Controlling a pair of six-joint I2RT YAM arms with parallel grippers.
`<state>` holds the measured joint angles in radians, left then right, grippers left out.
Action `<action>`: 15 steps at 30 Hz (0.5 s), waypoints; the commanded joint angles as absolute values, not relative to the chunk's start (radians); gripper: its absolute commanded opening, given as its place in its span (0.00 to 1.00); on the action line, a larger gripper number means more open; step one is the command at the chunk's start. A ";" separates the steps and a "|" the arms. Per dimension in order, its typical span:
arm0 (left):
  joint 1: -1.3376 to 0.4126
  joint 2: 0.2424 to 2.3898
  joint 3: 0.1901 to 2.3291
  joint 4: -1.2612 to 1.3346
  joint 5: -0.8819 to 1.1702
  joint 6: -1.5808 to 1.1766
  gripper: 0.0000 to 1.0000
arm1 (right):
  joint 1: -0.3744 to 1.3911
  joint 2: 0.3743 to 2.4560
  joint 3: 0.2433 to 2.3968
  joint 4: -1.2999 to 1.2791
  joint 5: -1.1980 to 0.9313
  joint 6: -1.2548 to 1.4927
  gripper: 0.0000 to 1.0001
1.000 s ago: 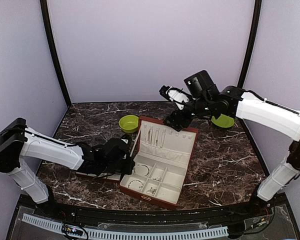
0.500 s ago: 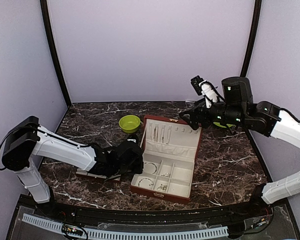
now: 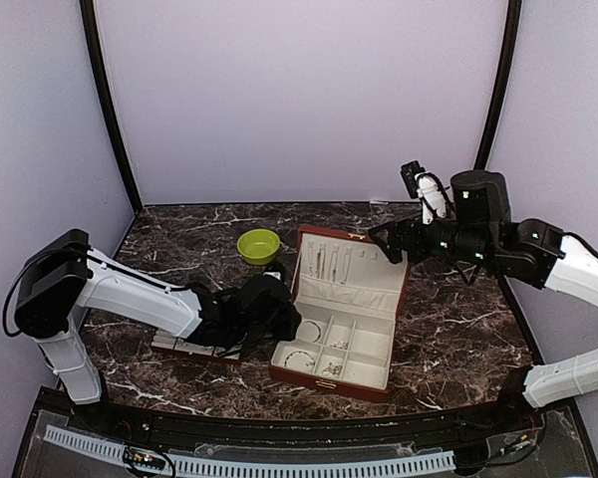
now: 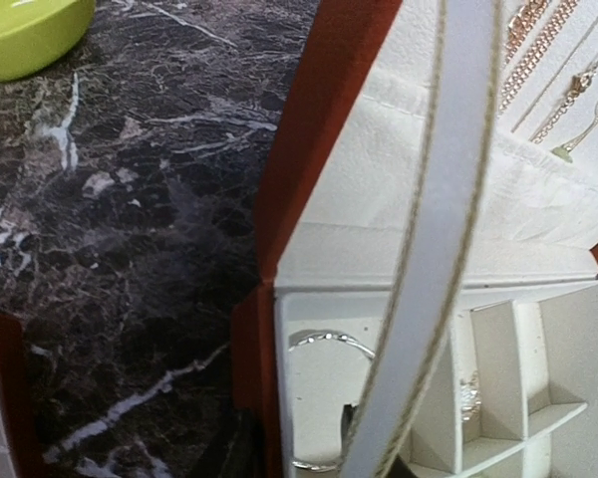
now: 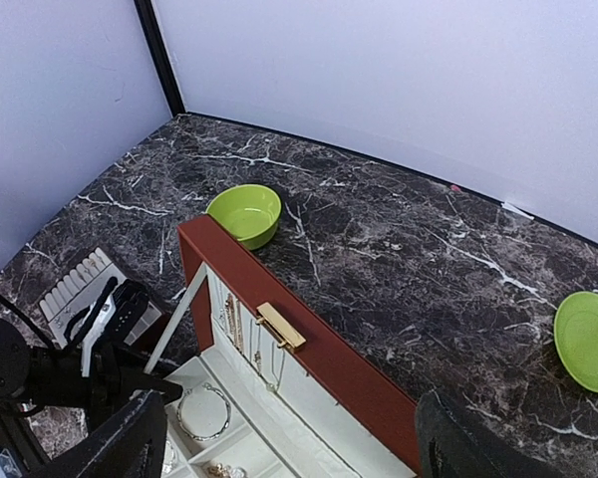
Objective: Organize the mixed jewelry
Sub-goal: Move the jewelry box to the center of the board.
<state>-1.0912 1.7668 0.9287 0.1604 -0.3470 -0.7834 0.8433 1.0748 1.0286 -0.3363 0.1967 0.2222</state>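
Note:
The red-brown jewelry box (image 3: 379,379) stands open in the middle of the table, its lid (image 5: 319,358) upright. A silvery bangle (image 4: 329,341) (image 5: 204,413) lies in the box's near-left compartment, with another behind it and small pieces (image 3: 331,368) in the middle compartments. Fine chains (image 4: 548,60) (image 5: 241,329) hang inside the lid. My left gripper (image 3: 282,317) (image 4: 289,443) straddles the box's left wall, one finger outside and one inside a bangle compartment. Its jaws stand slightly open, the inner finger apart from the wall. My right gripper (image 3: 391,241) (image 5: 294,448) hovers open above the lid's top edge, holding nothing.
A lime-green bowl (image 3: 258,245) (image 5: 244,212) sits behind the box's left side. At the far right lies a green plate (image 5: 588,341). A second red-brown tray with cream slots (image 3: 179,346) (image 5: 75,284) lies under my left arm. A white ribbon (image 4: 439,229) ties lid to base.
The box has slid to the right and its lid stands more upright. My left gripper moved with it and its jaws have loosened. My right arm drew back to the right, off the lid.

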 commanded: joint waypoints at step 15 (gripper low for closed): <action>-1.019 1.393 0.847 -0.129 -0.209 -0.727 0.69 | 0.896 1.074 1.068 -0.374 0.227 0.560 0.80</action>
